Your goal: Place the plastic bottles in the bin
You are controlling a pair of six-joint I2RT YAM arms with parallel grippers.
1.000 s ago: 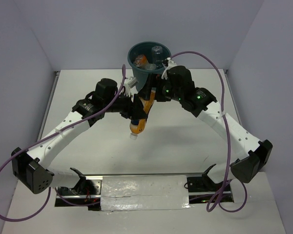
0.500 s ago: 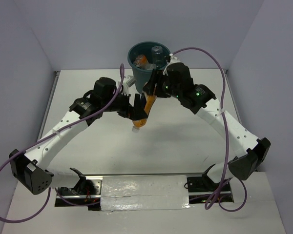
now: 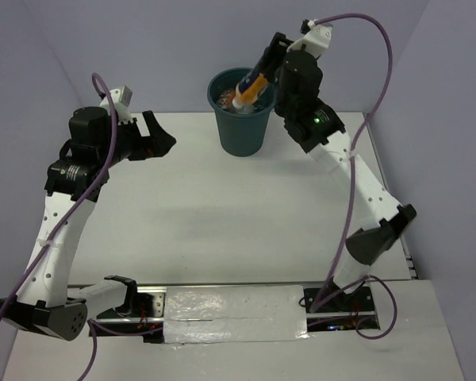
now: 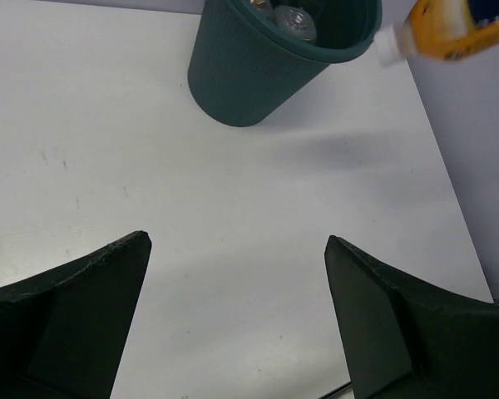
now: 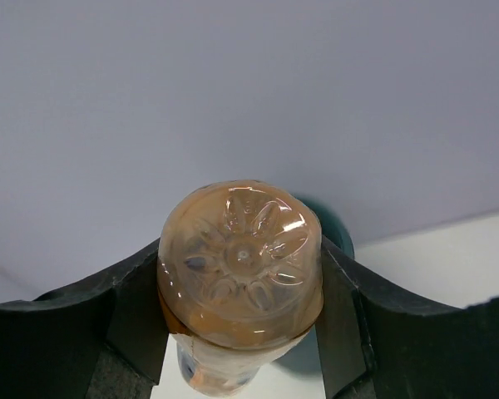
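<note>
**Top external view.** My right claw (image 3: pixel 263 70) is raised above the bin (image 3: pixel 242 131) and is clamped on the larger orange bottle (image 3: pixel 251 82). The bottle is tilted, cap end lowest, over the bin's open mouth. The bin stands upright at the far edge of the table (image 3: pixel 222 214). Other bottles lie inside it, but I cannot count them from here. My left claw (image 3: pixel 160 141) is well to the left of the bin, above the table, with its jaws spread wide and nothing between them.

**Left wrist view.** My left claw (image 4: pixel 237 239) stands wide apart over bare table surface (image 4: pixel 233 191). The bin (image 4: pixel 241 79) is ahead of it, upright. A clear bottle (image 4: pixel 296 18) shows inside the rim. The orange bottle (image 4: pixel 449 25) hangs at the upper right, its white cap just beside the bin's rim.

**Right wrist view.** My right claw (image 5: pixel 239 332) grips the orange bottle (image 5: pixel 239 262) on both flanks; its moulded base faces the camera. A sliver of the teal bin (image 5: pixel 343 237) shows behind the bottle.
</note>
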